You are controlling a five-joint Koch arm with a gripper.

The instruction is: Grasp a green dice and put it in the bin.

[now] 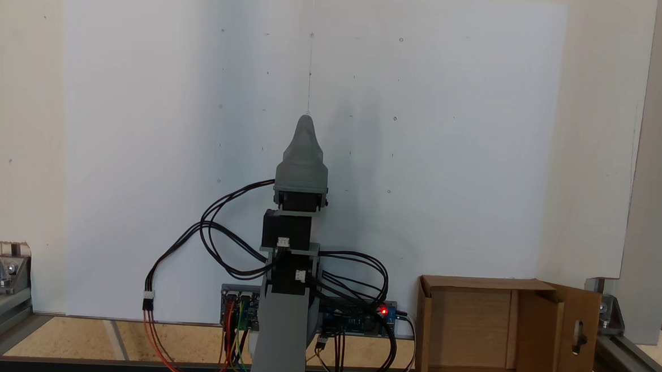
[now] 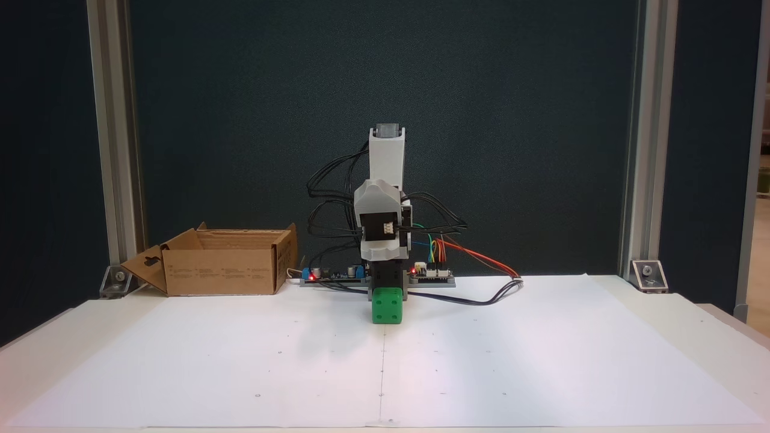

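Dice (image 2: 386,305): green, sitting on the white paper (image 2: 240,361) directly below the gripper, nearest to me of everything in the front fixed view.
Gripper (image 1: 307,119): pointing roughly level over the dice; from above its grey shell is hiding the cube, from the front the jaws are lining up one behind the other, so I cannot tell whether they are parted or closed.
Contact: none; the dice's top is clear of the gripper, its bottom seemingly on the paper.
Bin (image 2: 219,270): standing open, well apart, off to the left of the arm in the front fixed view.
Key relation: dice straight under the hand; the bin is calling for a sideways swing.
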